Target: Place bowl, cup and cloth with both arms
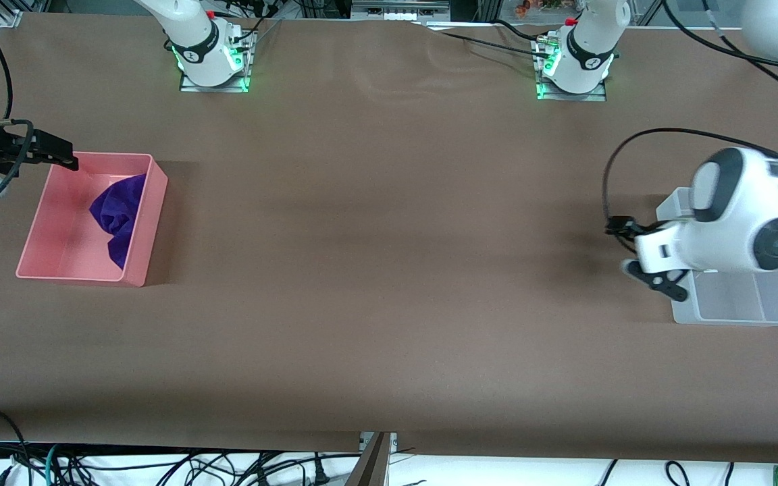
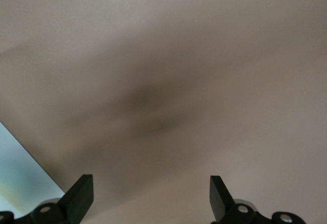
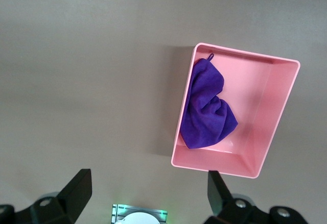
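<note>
The purple cloth (image 1: 119,212) lies crumpled in a pink bin (image 1: 58,229) at the right arm's end of the table. In the right wrist view the cloth (image 3: 207,109) lies against one wall of the pink bin (image 3: 265,117), with its loop tag at a corner. My right gripper (image 1: 65,158) is open and empty, up in the air over the bin's edge (image 3: 148,188). My left gripper (image 1: 635,260) is open and empty over the table beside a clear bin (image 1: 747,314); its wrist view (image 2: 150,193) shows bare table. The bowl and the cup are out of view.
The left arm's body covers much of the clear bin, and a corner of that bin (image 2: 20,178) shows in the left wrist view. The two arm bases (image 1: 213,57) (image 1: 575,64) stand along the table's edge farthest from the front camera.
</note>
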Controlling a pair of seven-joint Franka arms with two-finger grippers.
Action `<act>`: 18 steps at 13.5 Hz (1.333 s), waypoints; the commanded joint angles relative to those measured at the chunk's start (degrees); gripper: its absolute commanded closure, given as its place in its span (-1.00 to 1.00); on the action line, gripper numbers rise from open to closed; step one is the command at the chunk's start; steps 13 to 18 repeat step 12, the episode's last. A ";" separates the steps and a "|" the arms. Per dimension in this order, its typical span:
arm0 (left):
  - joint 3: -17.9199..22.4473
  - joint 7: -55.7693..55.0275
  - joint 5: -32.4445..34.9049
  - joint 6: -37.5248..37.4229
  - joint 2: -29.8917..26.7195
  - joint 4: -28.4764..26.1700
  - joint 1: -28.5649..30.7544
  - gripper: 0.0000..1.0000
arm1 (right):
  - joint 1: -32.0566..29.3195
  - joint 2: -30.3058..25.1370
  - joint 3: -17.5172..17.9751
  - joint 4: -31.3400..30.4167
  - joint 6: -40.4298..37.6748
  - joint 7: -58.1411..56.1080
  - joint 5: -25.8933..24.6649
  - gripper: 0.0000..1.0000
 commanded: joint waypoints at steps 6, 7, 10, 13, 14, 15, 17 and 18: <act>14.67 -18.97 -9.70 -2.00 -23.32 -2.95 -12.66 -1.00 | -0.33 0.35 0.32 1.03 -0.11 0.38 -0.48 -1.00; 16.96 -18.97 -10.17 -2.00 -25.08 -4.43 -15.11 -1.00 | -0.33 0.35 0.23 1.03 -0.11 0.47 -0.48 -1.00; 17.16 -18.88 -9.82 -1.21 -28.00 -9.10 -16.01 -1.00 | -0.33 0.35 0.23 1.03 -0.11 0.47 -0.48 -1.00; 17.16 -18.88 -9.82 -1.21 -28.00 -9.19 -15.83 -1.00 | -0.33 0.35 0.23 1.03 -0.11 0.47 -0.48 -1.00; 17.16 -18.88 -9.82 -1.21 -28.00 -9.19 -15.83 -1.00 | -0.33 0.35 0.23 1.03 -0.11 0.47 -0.48 -1.00; 17.16 -18.88 -9.82 -1.21 -28.00 -9.19 -15.83 -1.00 | -0.33 0.35 0.23 1.03 -0.11 0.47 -0.48 -1.00; 17.16 -18.88 -9.82 -1.21 -28.00 -9.19 -15.83 -1.00 | -0.33 0.35 0.23 1.03 -0.11 0.47 -0.48 -1.00; 17.16 -18.88 -9.82 -1.21 -28.00 -9.19 -15.83 -1.00 | -0.33 0.35 0.23 1.03 -0.11 0.47 -0.48 -1.00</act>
